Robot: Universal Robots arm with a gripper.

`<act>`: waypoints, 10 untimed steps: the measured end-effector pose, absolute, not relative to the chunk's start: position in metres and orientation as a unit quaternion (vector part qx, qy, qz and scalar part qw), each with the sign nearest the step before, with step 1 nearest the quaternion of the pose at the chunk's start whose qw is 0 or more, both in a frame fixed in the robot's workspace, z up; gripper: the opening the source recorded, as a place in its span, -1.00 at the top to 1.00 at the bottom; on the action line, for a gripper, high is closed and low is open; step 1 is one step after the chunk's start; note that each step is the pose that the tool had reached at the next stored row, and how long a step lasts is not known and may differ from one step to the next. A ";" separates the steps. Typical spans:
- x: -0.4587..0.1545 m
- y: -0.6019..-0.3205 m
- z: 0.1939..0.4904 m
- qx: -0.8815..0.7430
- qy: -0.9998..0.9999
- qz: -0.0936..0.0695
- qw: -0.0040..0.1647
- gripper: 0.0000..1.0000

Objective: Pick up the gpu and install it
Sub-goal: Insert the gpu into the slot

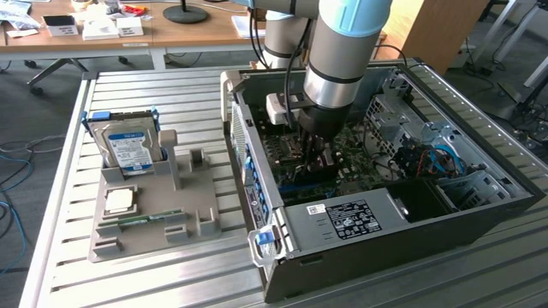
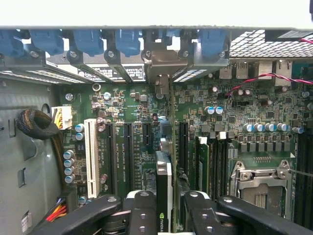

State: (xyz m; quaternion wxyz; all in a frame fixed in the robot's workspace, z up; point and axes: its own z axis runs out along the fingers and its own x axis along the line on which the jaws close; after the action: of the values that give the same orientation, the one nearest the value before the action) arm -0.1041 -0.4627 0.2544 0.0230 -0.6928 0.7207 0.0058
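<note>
**One card stands edge-on inside the case**

One open computer case (image 1: 385, 192) hides the gripper (image 1: 314, 149) low over its motherboard (image 2: 234, 117). The fingers (image 2: 142, 213) clamp the gpu (image 2: 164, 181), upright over the slots; its lower edge is hidden.

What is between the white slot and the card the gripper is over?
In the wrist view, between the white slot and the gpu lie black slots on the green motherboard.

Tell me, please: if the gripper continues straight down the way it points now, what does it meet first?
Probably the motherboard. The gripper points down into the computer case with the gpu edge-on between its fingers, so the card's lower edge would likely meet the slot first. Depth is unclear.
</note>
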 end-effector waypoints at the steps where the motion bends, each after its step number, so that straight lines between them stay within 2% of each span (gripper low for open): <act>1: -0.104 -0.463 0.254 -0.693 0.721 0.006 0.023 0.47; 10: -0.104 -0.463 0.253 -0.693 0.721 0.009 0.026 0.47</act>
State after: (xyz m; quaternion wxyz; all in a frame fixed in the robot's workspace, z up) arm -0.1042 -0.4627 0.2529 0.0260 -0.6927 0.7207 0.0089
